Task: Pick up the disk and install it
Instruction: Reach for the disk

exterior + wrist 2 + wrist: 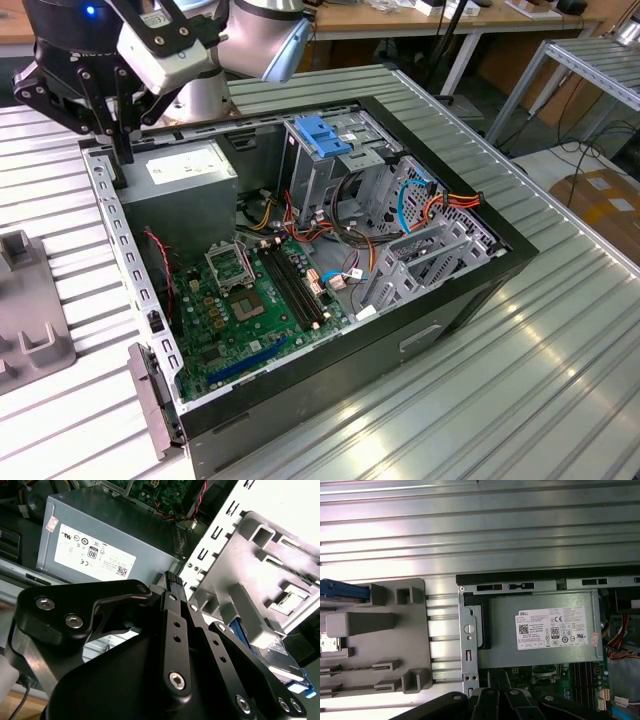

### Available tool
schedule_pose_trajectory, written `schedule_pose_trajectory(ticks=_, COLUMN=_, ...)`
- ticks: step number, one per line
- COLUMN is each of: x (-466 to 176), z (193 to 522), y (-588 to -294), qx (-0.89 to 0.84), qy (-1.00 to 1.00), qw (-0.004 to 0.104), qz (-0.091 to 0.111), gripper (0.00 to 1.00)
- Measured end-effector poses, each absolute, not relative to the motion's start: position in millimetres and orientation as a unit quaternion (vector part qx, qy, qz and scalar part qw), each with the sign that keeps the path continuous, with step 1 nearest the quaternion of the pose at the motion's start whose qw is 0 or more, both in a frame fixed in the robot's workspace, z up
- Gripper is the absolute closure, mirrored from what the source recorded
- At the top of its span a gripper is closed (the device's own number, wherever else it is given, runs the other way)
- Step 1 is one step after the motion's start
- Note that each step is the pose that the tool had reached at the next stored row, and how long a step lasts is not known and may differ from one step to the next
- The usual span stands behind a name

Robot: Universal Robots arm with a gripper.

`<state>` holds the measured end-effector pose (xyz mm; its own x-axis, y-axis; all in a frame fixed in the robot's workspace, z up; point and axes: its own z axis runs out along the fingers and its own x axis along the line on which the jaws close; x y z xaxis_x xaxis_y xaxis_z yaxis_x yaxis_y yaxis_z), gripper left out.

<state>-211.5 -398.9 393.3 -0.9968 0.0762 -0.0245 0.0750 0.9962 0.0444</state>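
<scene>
Jaws are closed tip to tip with nothing between them. The gripper (pixel 172 579) hangs empty above the rim of the open case (pixel 300 395), at its corner on the exterior view's left. Just beneath it sits the power supply (pixel 185 175), a grey box with a white label, tucked into that corner. Further inside the case lie the green motherboard (pixel 250 300) and the drive bay (pixel 330 175) with a blue bracket (pixel 325 135) on top, along with bundles of red, orange and blue cables.

The disk (pixel 277 655) is outside the case, resting in a grey holder (pixel 385 625) on the slatted metal table (pixel 560 380). In the second wrist view its grey metal face and blue rails show past the gripper's black links, seated in the holder's far end. In the first wrist view one blue rail of the disk shows at the holder's edge. The holder is near the case wall, with a strip of bare table between them. The gripper and the disk are apart and do not touch
</scene>
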Motion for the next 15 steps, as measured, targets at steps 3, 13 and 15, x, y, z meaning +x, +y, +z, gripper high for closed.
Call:
schedule_pose_trajectory(ticks=3, x=-212.5, z=393.3, y=-398.9, qx=0.038, qy=0.999, qw=0.013, qz=0.022, gripper=0.90)
schedule_pose_trajectory(ticks=13, x=-216.5, z=393.3, y=-399.0, qx=0.038, qy=0.999, qw=0.013, qz=0.022, gripper=0.90)
schedule_pose_trajectory(ticks=15, x=-217.5, z=393.3, y=-398.9, qx=0.038, qy=0.999, qw=0.013, qz=0.022, gripper=0.90)
